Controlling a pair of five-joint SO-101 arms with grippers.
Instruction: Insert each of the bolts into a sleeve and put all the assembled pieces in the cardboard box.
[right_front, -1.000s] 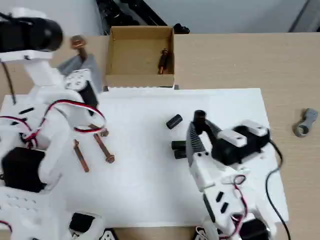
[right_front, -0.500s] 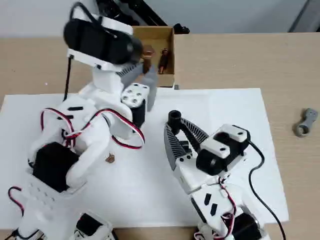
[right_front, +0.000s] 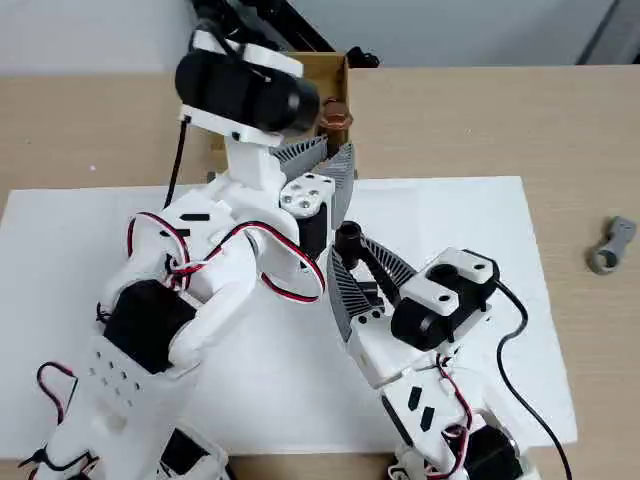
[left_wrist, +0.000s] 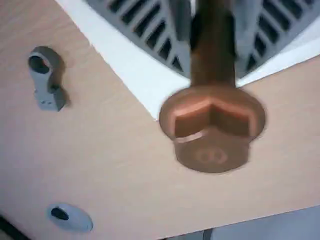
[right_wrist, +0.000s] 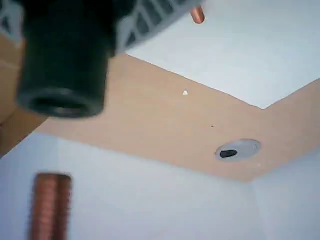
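Observation:
My left gripper (right_front: 326, 152) is shut on a copper bolt (right_front: 335, 113), held upright with its hex head up, beside the cardboard box (right_front: 338, 72). In the left wrist view the bolt head (left_wrist: 212, 127) is close up, with the grey fingers (left_wrist: 150, 30) on either side of the shaft. My right gripper (right_front: 352, 256) is shut on a black sleeve (right_front: 347, 237) just below, over the white sheet. In the right wrist view the sleeve (right_wrist: 64, 65) shows its open mouth, and the bolt's threaded end (right_wrist: 50, 207) lies in line with it, a gap apart.
The left arm hides most of the box. A white sheet (right_front: 470, 215) covers the table's middle. A black sleeve (right_front: 371, 293) lies under my right gripper's fingers. A grey tool (right_front: 609, 245) rests on the bare wood at the right. A cable grommet (right_wrist: 237, 149) sits in the tabletop.
The left arm has swung from the far left to the centre, bringing the bolt over the sleeve. The right arm first shifted left with the sleeve, then held still.

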